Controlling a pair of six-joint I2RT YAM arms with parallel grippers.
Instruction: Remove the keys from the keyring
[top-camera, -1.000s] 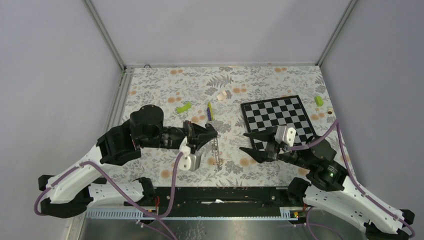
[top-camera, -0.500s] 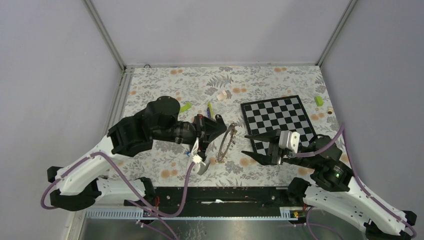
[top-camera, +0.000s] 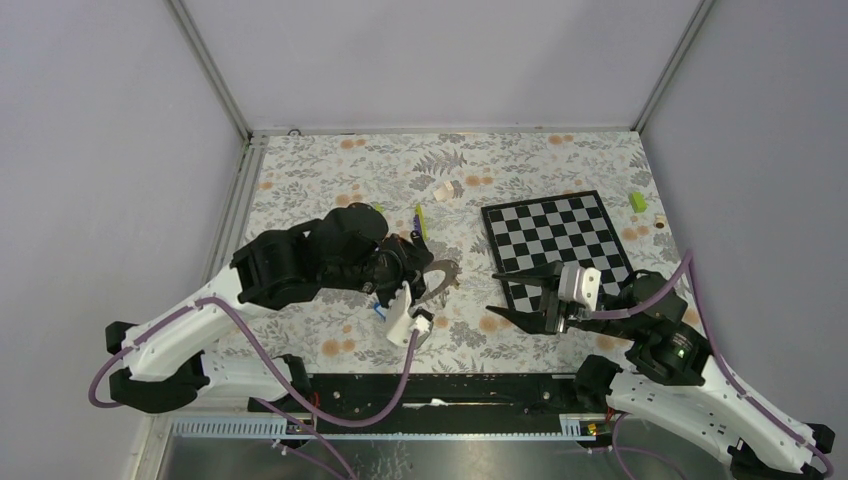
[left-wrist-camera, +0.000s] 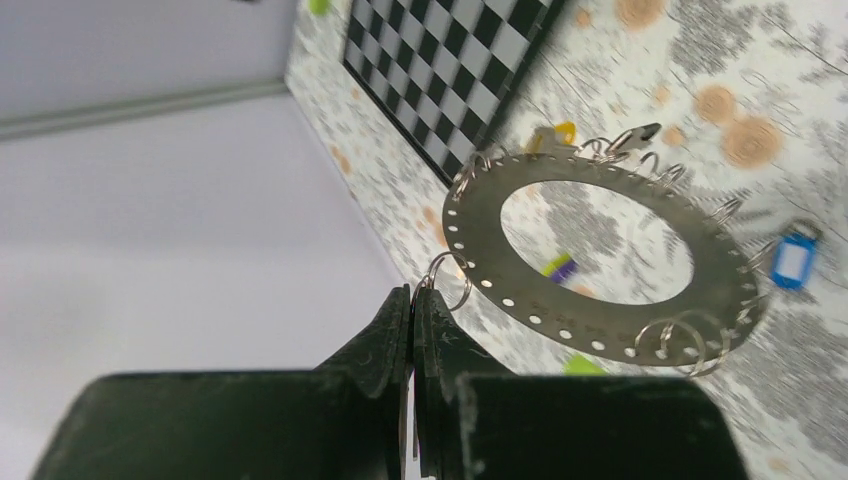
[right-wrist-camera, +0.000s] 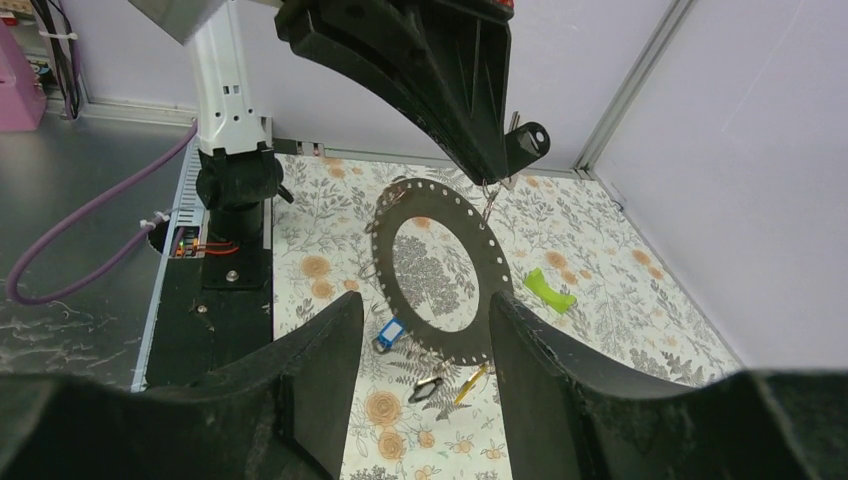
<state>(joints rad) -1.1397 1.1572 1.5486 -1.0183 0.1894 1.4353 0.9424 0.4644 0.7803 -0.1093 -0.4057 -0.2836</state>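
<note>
Left tool (left-wrist-camera: 412, 297) clenched on small split ring (left-wrist-camera: 447, 280) at rim of large silvery perforated metal keyring (left-wrist-camera: 600, 330).

Since a second ago: wrist rolled, hoop turned from edge-on to face-on toward right tool (top-camera: 508, 295). Hoop held above worktop (top-camera: 330, 170) centre.

Right tool released, empty, near the hoop.

Blue-tagged key (left-wrist-camera: 795, 262) loose on worktop. Judgement: hoop presented for picking.

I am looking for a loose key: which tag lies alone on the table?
The blue tag: it lies by itself on the table, whereas the yellow tag and a dark key sit close together.
</note>
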